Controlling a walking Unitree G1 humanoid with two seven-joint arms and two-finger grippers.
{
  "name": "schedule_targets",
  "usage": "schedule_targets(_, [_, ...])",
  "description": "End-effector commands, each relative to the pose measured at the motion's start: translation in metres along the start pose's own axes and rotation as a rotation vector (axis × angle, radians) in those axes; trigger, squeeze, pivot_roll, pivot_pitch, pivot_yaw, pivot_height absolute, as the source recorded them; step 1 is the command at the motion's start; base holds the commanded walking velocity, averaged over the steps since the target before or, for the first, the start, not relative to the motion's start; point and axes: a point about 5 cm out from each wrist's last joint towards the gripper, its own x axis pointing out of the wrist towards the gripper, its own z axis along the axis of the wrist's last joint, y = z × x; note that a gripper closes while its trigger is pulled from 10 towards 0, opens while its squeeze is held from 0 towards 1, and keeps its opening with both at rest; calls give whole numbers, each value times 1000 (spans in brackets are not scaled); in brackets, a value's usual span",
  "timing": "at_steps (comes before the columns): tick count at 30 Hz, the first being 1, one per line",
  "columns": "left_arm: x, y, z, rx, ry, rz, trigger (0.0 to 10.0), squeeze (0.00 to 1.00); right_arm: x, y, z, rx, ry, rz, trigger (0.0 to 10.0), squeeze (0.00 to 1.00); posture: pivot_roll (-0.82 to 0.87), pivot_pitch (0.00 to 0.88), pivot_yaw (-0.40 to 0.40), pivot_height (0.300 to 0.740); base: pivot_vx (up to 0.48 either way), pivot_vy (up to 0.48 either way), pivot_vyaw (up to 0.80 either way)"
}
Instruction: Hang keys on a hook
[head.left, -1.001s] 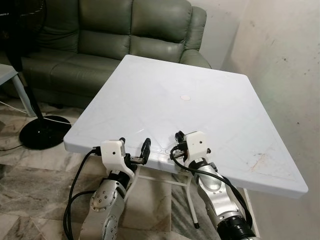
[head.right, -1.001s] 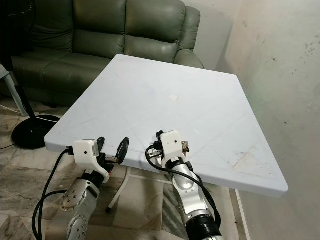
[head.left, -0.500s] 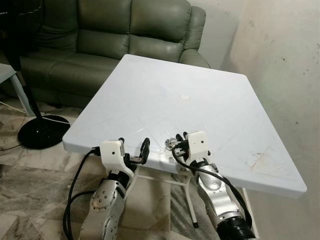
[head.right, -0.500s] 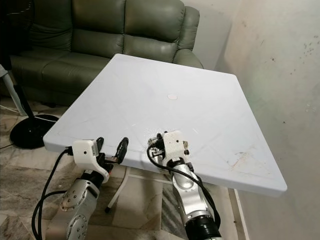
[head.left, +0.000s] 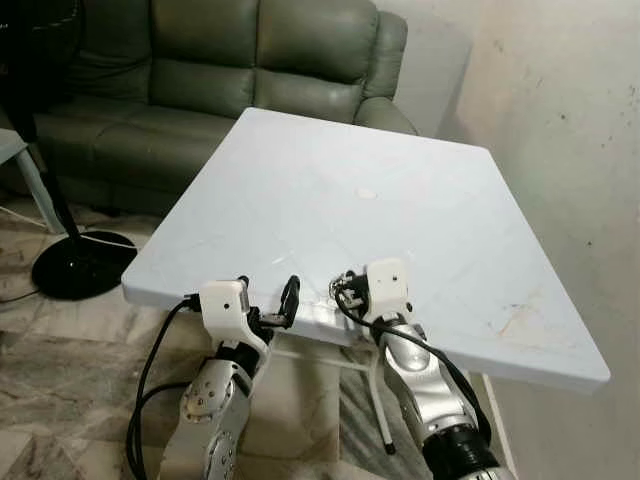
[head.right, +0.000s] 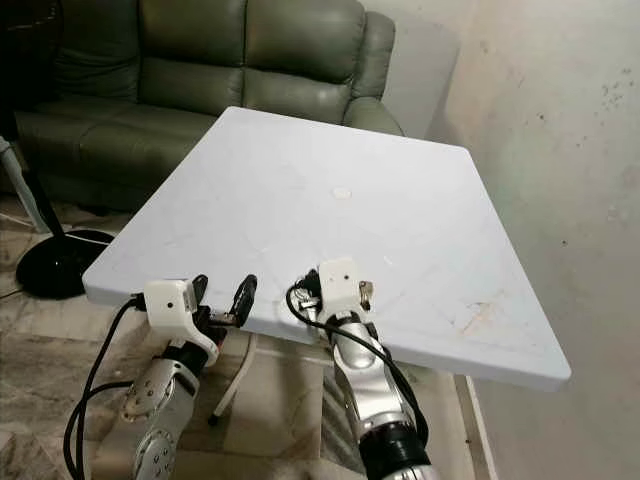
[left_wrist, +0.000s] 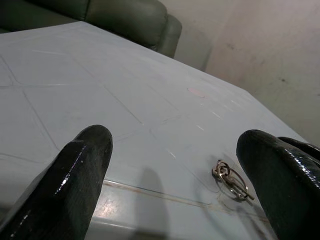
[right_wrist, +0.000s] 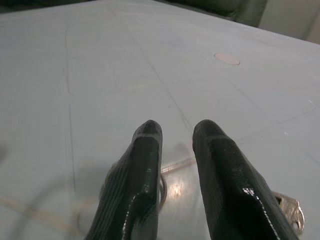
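Observation:
A small bunch of keys (left_wrist: 229, 179) on a ring lies flat on the white table (head.left: 400, 150), close to its front edge. My right gripper (right_wrist: 177, 127) hovers just over them, its fingers a little apart, and nothing is pinched between them. The ring shows under those fingers, and one key (right_wrist: 291, 211) sticks out beside them. In the left eye view this right gripper (head.left: 340, 286) reaches over the front edge. My left gripper (head.left: 268, 292) is wide open at the same edge, to the left of the keys and holding nothing.
A green leather sofa (head.left: 250, 60) stands behind the table. A black fan base (head.left: 75, 265) sits on the marble floor at the left. A stained wall (head.left: 560, 100) runs close along the table's right side. A small round cap (head.left: 367, 193) marks the table's middle.
My right gripper has edged forward and left over the table's front edge, coming to sit above the keys. The left arm has stayed put. The head view drifted slightly.

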Motion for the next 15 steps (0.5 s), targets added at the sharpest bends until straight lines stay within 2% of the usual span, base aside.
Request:
schedule_targets(1, [3,-14,2,-47,-15,-20,10000,0,3,-1,-4,2,50,-21,10000,0,44,61,-138,740,0,0,0])
schedule_targets(4, [3,-14,2,-47,-15,-20,10000,0,4,3,-2,37,32,2,10000,0,45,60,-138,740,0,0,0])
schedule_targets(5, [3,-15,2,-47,-15,-20,10000,0,4,3,-1,39,34,2,10000,1000,49,61,-140,740,0,0,0])
schedule_targets(8, [3,-14,2,-47,-16,-17,10000,0,3,5,0,49,24,26,10000,1000,51,61,-142,740,0,0,0])
schedule_targets(9, [2,-14,2,-48,-16,-15,10000,0,3,4,-2,4,38,-1,10000,1000,51,61,-142,740,0,0,0])
schedule_targets(12, [2,-14,2,-49,-16,-14,10000,0,1,6,-3,25,39,28,10000,1000,51,60,-144,740,0,0,0])
schedule_targets(14, [2,-14,2,-49,-16,-14,10000,0,1,7,-6,-35,61,37,10000,1000,49,60,-144,740,0,0,0])
schedule_targets(15, [2,-14,2,-49,-16,-14,10000,0,1,7,-6,-35,61,37,10000,1000,49,60,-144,740,0,0,0])
